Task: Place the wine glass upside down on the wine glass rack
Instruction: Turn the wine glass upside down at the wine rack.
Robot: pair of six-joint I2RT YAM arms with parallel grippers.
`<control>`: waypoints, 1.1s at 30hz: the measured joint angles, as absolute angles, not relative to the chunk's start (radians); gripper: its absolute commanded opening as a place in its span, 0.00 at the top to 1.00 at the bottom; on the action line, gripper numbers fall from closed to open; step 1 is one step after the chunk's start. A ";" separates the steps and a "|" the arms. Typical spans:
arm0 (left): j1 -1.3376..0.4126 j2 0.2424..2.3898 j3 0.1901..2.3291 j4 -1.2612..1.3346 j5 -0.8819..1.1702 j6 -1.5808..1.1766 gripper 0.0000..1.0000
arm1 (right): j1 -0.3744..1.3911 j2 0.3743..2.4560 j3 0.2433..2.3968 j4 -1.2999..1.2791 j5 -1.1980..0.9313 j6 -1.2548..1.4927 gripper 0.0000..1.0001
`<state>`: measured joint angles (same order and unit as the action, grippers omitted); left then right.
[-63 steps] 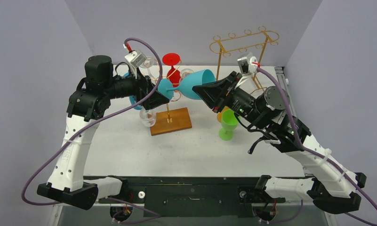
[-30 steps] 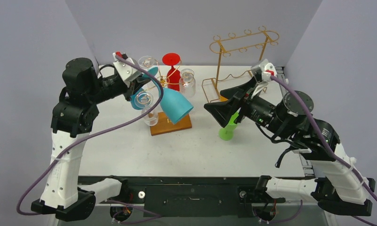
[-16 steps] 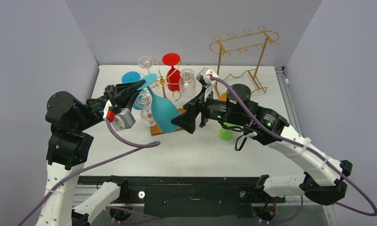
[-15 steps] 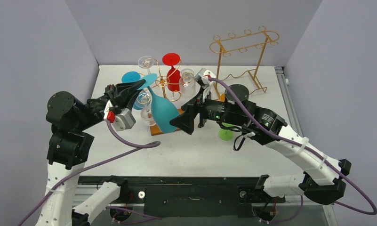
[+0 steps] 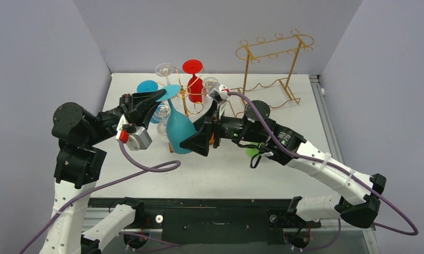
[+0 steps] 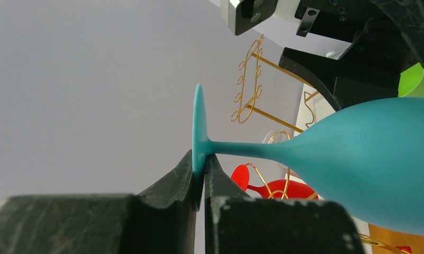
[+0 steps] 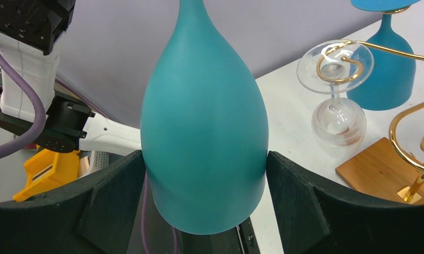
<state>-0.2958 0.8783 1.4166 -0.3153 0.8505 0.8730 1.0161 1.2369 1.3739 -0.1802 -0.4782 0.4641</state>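
Wine glass rack (image 7: 379,166) stands mid-table. Teal wine glass (image 5: 178,129) hangs bowl-down at its 7 o'clock, foot pinched edge-on in my left gripper (image 6: 199,174). My right gripper (image 7: 204,174) is spread wide, flanking the bowl; contact undetermined. Clear glass (image 5: 162,112) crowds the bowl's 10 o'clock; open table (image 5: 225,174) lies toward 6 o'clock.
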 measured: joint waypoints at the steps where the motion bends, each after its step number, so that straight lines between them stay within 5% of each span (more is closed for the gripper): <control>1: -0.296 0.878 1.417 -0.310 0.850 0.873 1.00 | 1.016 1.242 1.374 -0.170 -0.486 0.467 0.23; 15: -0.296 0.851 1.414 -0.271 0.854 0.869 1.00 | 1.024 1.285 1.330 0.026 -0.595 0.568 0.23; 22: -0.295 0.828 1.393 -0.218 0.848 0.854 0.99 | 1.020 1.338 1.329 0.160 -0.708 0.651 0.49; 23: -0.295 0.823 1.386 -0.205 0.841 0.852 0.93 | 1.016 1.347 1.327 0.187 -0.727 0.672 0.51; 24: -0.294 0.818 1.381 -0.197 0.833 0.851 0.71 | 1.009 1.355 1.322 0.219 -0.746 0.698 0.52; 25: -0.293 0.815 1.376 -0.189 0.823 0.850 0.59 | 1.000 1.360 1.311 0.256 -0.762 0.721 0.52; 33: -0.308 0.818 1.349 -0.153 0.816 0.834 0.13 | 0.926 1.317 1.272 0.288 -0.776 0.729 0.51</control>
<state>-0.3077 0.8177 1.3487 -0.1532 0.8158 0.8337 0.9257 1.3174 1.2720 0.2878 -0.7765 0.7292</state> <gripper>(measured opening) 0.762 0.638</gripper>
